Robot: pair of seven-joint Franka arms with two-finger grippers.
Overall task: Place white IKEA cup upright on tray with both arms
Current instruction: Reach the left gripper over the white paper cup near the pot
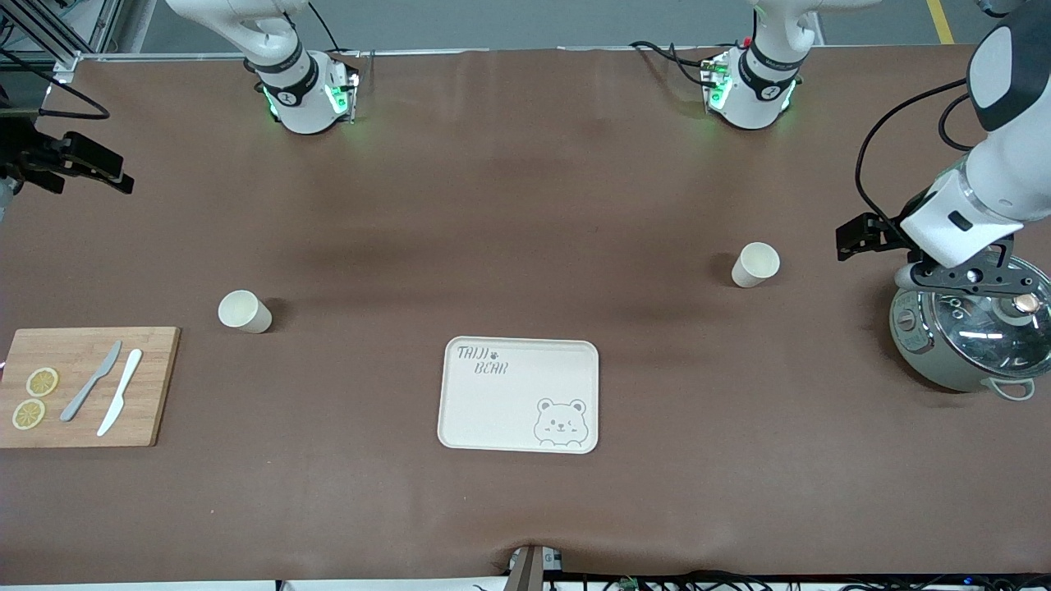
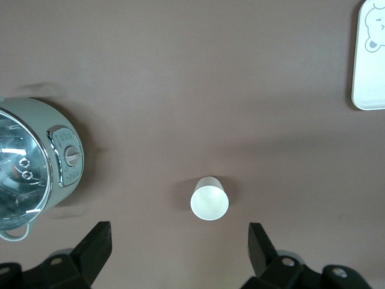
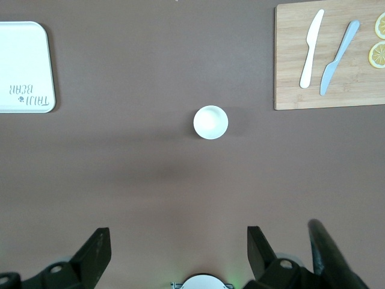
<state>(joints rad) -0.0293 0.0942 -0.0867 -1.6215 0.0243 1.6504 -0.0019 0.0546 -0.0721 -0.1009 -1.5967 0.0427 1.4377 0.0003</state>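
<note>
- Left gripper (image 2: 177, 253), fingers spread, empty, up over the desk (image 1: 525, 205) near the pot (image 1: 969, 336).
- Right gripper (image 3: 177, 253), likewise spread, empty, at the right arm's end.
- Two white cups (image 1: 755, 264) (image 1: 244, 311) standing farther from the camera than the tray (image 1: 519, 394), either side.
- Approach step, apparently; next: descend, pinch a cup's rim.

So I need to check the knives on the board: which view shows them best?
The right wrist view: the white knife and grey knife lie side by side on the cutting board, seen large from above. The front view shows them smaller at the right arm's end of the table. The left wrist view misses them.
</note>
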